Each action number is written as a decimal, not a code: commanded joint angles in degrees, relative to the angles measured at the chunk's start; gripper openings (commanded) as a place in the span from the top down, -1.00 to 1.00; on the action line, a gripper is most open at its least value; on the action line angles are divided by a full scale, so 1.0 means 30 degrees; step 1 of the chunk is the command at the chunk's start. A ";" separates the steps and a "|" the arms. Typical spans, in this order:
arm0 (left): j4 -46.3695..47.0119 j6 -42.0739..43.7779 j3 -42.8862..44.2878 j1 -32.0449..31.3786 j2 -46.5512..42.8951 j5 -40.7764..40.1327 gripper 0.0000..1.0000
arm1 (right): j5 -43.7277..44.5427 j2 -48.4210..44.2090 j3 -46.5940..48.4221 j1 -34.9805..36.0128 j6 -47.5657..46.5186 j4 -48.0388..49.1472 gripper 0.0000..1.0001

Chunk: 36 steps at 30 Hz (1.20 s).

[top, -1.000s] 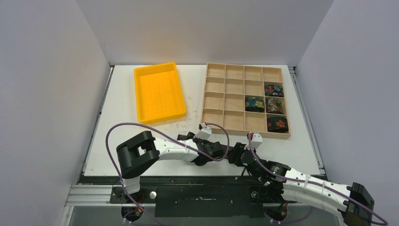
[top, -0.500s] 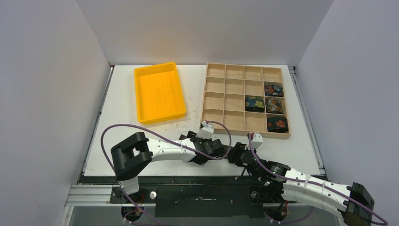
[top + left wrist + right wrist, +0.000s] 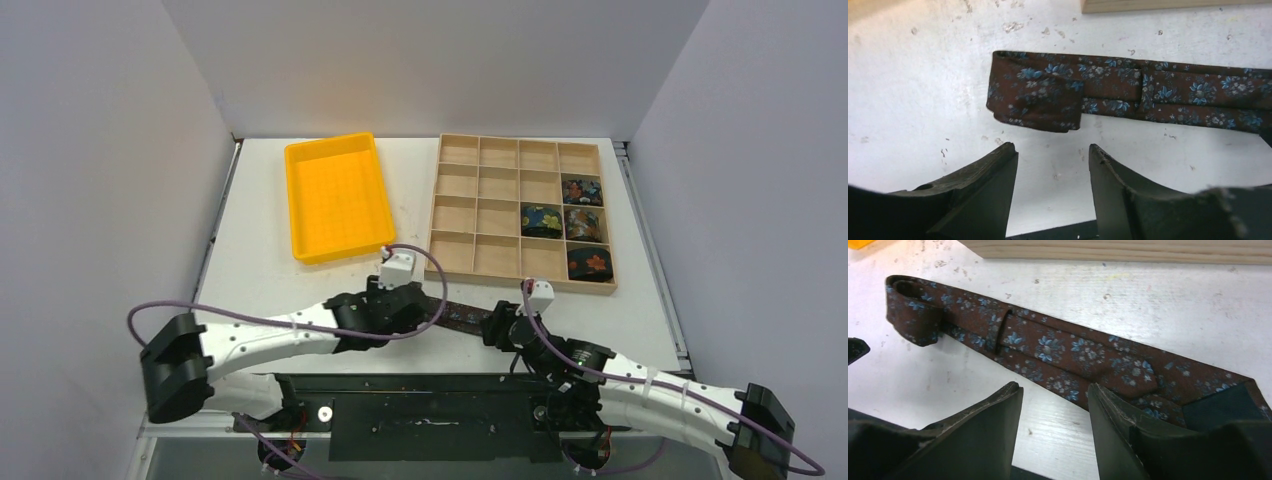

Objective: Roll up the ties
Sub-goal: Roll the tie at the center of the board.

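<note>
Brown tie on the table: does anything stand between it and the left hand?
Nothing visible does. In the left wrist view, only bare table lies between the open left hand and the folded end of the brown tie.

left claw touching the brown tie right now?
Apart. Left wrist view: a strip of bare table separates the left claw from the rolled end of the brown tie.

Bare table (image 3: 268, 285) left of tie (image 3: 1108, 95); wooden tray (image 3: 1123, 251) edge just beyond it.
</note>
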 commanded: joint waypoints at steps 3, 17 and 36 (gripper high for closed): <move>0.5750 -0.0240 -0.5652 0.3559 -0.5813 0.5860 0.17 | -0.2472 0.2221 0.2135 -0.0090 -0.2065 0.3676 0.07; 1.3224 -0.2520 -1.3381 1.2076 -1.4199 1.1991 0.21 | -0.8633 1.4309 0.9934 -0.0817 -0.2920 0.9379 0.19; 1.5436 -0.1580 -1.4669 1.2445 -1.1779 1.4417 0.26 | -0.9468 1.7079 0.8242 -0.2402 -0.2131 1.0317 0.31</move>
